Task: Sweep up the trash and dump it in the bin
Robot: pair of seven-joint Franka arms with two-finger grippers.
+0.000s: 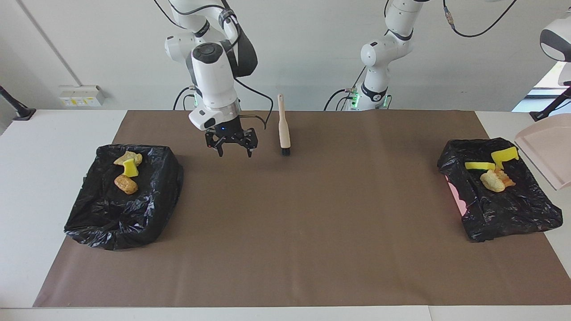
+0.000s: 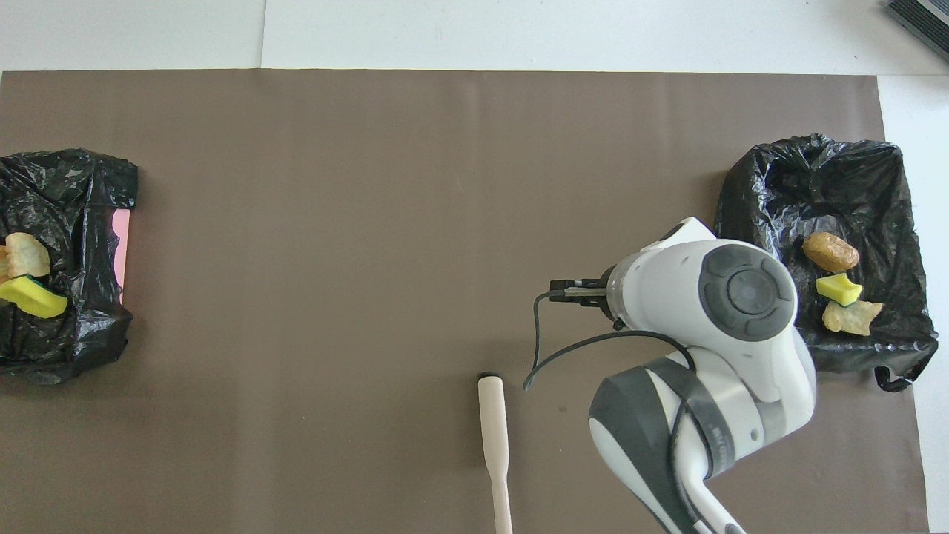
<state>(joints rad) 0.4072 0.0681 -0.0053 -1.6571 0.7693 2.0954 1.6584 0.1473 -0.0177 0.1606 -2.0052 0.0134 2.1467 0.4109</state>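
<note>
Worktop [image 1: 44, 147] covered by brown mat [image 1: 285, 232]. Findings in order across the facing view:

1. Black-bagged bin [image 1: 89, 214] at the right arm's end. Contents: 3 pcs of trash, namely a tan chunk [image 1: 127, 157], a yellow piece [image 1: 130, 168] touching it, and a brown chunk [image 1: 126, 184] just beside, farther from the robots. All 3 lie inside the bag.

2. Right tool [image 1: 231, 149] hangs over bare mat between this bin and the brush, pointing down. Fingers spread apart, nothing between them. Overhead view: tool visible beside its own wrist.

3. Brush [image 1: 283, 131] lies flat on the mat nr the robots' edge, mid-worktop. Pale handle toward the robots, dark bristles away from them. Well apart from the right tool, nothing touching it.

4. Second black-bagged bin [image 1: 513, 214] at the left arm's end, pink wall showing at one side. Contents: a flat yellow piece [image 1: 479, 166], a cream chunk [image 1: 490, 182] and an orange-brown chunk [image 1: 507, 180] touching each other. A 4th pc, a yellow scrap [image 1: 504, 155], is tilted at the rim nearest the dustpan; cannot tell whether it rests on the bag.

5. Pale pink dustpan [image 1: 546, 149] raised and tilted beside this bin, cut off by the frame edge, pan surface bare. Left tool out of view in both views
</note>
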